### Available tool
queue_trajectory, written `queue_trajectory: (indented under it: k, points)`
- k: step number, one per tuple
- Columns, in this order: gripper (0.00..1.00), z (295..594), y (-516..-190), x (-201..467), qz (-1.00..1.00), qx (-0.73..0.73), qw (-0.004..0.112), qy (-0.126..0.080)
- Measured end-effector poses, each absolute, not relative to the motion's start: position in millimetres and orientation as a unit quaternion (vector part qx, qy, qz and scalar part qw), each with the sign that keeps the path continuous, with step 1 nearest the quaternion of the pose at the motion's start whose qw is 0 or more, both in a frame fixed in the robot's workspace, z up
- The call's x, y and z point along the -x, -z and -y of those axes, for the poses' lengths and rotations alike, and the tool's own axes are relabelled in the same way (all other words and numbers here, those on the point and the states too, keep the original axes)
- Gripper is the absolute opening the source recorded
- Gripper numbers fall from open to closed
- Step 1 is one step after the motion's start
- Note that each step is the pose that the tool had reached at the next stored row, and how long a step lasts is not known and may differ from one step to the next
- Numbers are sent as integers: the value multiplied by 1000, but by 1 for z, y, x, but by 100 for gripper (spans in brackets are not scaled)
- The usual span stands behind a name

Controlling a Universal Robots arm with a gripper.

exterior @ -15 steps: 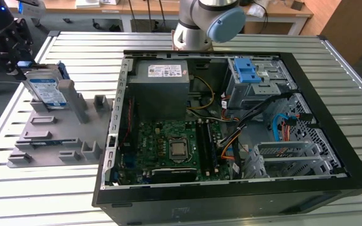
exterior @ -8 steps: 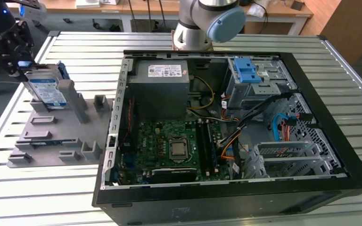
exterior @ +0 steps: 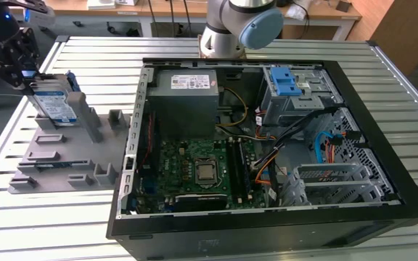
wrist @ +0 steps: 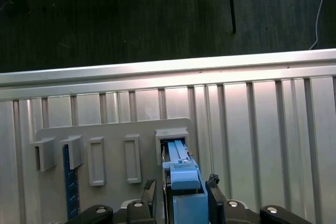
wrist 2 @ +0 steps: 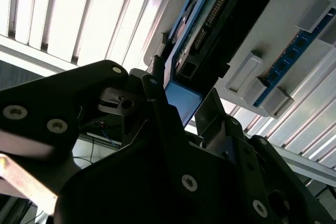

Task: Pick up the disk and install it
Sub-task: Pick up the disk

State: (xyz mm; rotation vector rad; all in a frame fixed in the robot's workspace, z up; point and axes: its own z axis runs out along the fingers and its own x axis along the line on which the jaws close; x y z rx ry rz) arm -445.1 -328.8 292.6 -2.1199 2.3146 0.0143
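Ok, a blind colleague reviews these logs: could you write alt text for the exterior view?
The robot's gripper sits at the top end of the disk, which stands upright in a grey parts holder on the exterior view's left. Beside it on a slatted metal table lies an open computer case, motherboard exposed.

In the exterior view the arm (exterior: pixel 239 24) rises at 12 o'clock. Its gripper (exterior: pixel 29 76) hangs at 10 o'clock, pointing down. In the first wrist view its 2 fingers (wrist: pixel 149 186) are clamped on the blue handle of the disk (wrist: pixel 184 177).
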Motion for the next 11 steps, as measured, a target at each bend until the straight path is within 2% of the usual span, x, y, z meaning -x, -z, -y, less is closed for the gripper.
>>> queue_trajectory:
  k: [11]
  points:
    - [49,329,-288,445,-737,675,2,-5]
